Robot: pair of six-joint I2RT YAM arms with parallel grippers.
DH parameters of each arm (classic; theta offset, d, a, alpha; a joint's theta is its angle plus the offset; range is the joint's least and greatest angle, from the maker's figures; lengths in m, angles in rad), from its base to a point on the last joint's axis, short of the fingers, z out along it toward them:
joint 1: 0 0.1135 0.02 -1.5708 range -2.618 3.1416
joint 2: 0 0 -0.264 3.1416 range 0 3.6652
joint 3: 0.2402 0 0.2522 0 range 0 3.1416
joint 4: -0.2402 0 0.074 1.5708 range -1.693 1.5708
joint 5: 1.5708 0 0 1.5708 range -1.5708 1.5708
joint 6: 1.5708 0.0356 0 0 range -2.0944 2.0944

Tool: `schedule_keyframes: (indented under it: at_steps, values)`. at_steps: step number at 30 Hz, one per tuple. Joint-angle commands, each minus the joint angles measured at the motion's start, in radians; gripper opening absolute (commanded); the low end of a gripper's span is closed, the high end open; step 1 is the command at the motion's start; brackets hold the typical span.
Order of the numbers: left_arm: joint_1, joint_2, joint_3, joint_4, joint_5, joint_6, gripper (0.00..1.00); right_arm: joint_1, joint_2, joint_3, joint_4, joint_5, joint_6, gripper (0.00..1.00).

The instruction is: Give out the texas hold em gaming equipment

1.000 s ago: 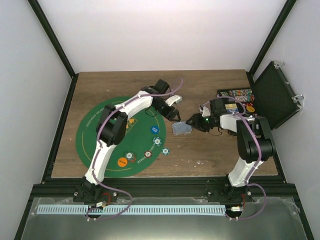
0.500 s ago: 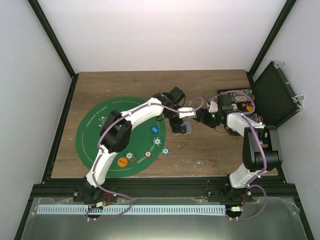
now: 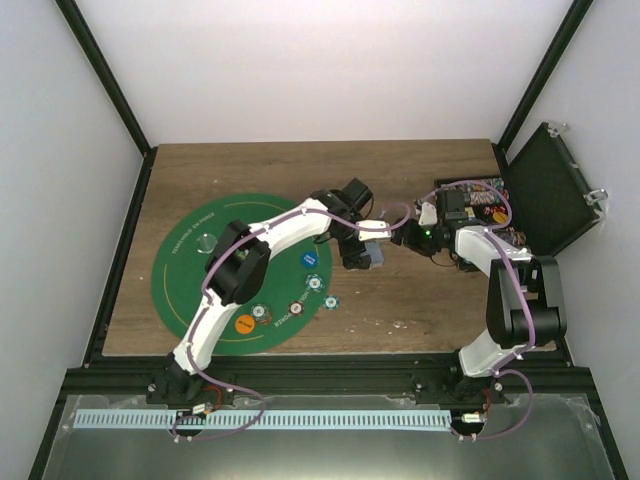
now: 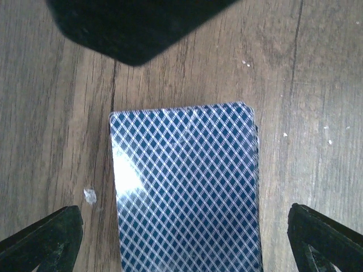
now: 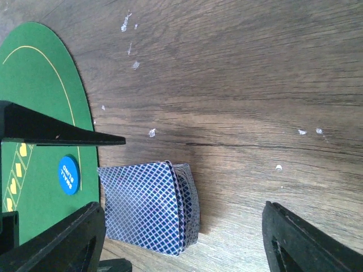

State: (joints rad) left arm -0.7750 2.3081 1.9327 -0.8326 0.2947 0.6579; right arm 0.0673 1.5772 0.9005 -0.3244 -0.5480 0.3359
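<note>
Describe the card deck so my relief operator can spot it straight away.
Find the green mat on the wooden table. Just off its right edge, on bare wood, lies the card deck: a rectangular stack with a blue-and-white lattice back, unlike the round chips nearby.

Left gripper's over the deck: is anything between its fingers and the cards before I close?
Nothing visible. The left gripper is open, its fingers either side of the deck, which lies bare on the wood. The right gripper, also open, is alongside; the dark shape past the far edge is off the cards.
</note>
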Motion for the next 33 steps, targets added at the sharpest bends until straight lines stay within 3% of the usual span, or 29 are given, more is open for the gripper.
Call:
schedule_keyframes:
  at_steps: [1,12,16,25,33]
  values:
    - [-0.006,0.062,0.049,-0.01,0.035,0.026,0.99,-0.011,-0.031,0.005,-0.032,0.02,-0.024,0.77]
    - [-0.011,0.137,0.128,-0.03,0.001,0.036,0.98,-0.011,-0.037,0.001,-0.039,0.031,-0.036,0.78]
    - [-0.021,0.158,0.127,-0.057,0.005,0.06,0.89,-0.012,-0.041,0.004,-0.047,0.05,-0.039,0.78]
    - [-0.021,0.152,0.126,-0.127,0.024,0.107,0.56,-0.039,-0.071,-0.004,-0.048,0.038,-0.036,0.8]
    - [0.007,0.045,0.161,-0.172,0.023,0.096,0.53,-0.137,-0.126,-0.053,0.022,-0.192,-0.013,0.82]
